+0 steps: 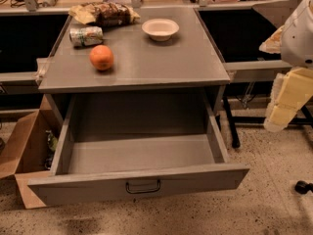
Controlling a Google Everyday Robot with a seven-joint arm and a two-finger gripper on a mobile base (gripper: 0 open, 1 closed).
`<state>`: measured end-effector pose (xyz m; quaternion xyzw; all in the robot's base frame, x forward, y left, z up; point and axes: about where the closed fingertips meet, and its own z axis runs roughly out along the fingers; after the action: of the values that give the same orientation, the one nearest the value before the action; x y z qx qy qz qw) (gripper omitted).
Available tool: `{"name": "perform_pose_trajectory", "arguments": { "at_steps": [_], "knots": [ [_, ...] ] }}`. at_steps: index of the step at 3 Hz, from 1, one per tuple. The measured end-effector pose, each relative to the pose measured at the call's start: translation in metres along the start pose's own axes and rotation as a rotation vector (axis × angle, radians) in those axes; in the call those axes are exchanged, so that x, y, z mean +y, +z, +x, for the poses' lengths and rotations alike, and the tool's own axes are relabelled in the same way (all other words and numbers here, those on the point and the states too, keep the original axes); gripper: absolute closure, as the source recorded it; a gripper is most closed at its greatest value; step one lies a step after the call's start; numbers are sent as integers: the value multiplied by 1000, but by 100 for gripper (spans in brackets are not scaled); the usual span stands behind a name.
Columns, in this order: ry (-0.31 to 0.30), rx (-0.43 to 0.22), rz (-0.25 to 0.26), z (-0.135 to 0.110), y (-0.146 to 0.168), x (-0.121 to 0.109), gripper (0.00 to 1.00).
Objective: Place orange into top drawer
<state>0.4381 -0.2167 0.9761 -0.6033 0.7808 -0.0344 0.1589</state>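
Noted a round, bright orange [101,57] resting on the left part of the grey cabinet top [166,65], just in front of a tipped silver-green can [86,35] and well left of a white bowl [160,29]. Found the top drawer [195,177] below pulled out. Located the pale yellow gripper [286,102] at the far right, hanging off the cabinet's right side, well apart from orange and drawer; it stands fully open and holds nothing. Recorded speckled floor [264,199] underfoot.
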Motion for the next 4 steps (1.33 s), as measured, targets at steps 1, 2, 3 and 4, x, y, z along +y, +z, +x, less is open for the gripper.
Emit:
{"name": "perform_pose_trajectory", "arguments": {
  "at_steps": [1,2,3,4],
  "knots": [
    [0,-6,6,-1,0,-1,0],
    [20,-79,26,-11,13,-14,0],
    [78,-236,33,-37,50,-36,0],
    [92,-285,64,-48,54,-48,0]
  ]
}}
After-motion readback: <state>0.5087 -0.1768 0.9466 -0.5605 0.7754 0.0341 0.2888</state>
